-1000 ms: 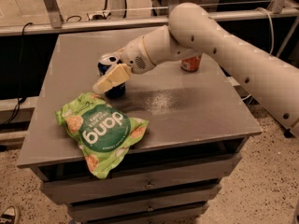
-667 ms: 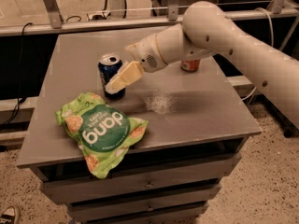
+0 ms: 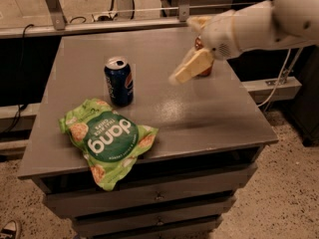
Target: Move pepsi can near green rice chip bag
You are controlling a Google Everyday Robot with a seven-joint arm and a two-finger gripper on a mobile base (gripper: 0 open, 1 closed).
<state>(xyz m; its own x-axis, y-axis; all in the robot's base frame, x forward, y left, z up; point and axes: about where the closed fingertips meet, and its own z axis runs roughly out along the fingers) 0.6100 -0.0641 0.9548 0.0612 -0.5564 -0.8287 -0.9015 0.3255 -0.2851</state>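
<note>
The pepsi can (image 3: pixel 118 81) stands upright on the grey table (image 3: pixel 199 118), left of the middle. The green rice chip bag (image 3: pixel 106 138) lies flat at the front left, just in front of the can and almost touching it. My gripper (image 3: pixel 185 51) hangs above the right part of the table, well to the right of the can, open and empty. One cream finger (image 3: pixel 192 66) points down to the left.
An orange-red soda can (image 3: pixel 204 71) stands at the back right, partly hidden behind my gripper. The table has drawers below its front edge. A metal rail (image 3: pixel 99 26) and dark openings lie behind it. A shoe (image 3: pixel 9 229) shows at the bottom left.
My gripper has moved away from the pepsi can and drawn back to the right and upward. The can stays standing by the bag.
</note>
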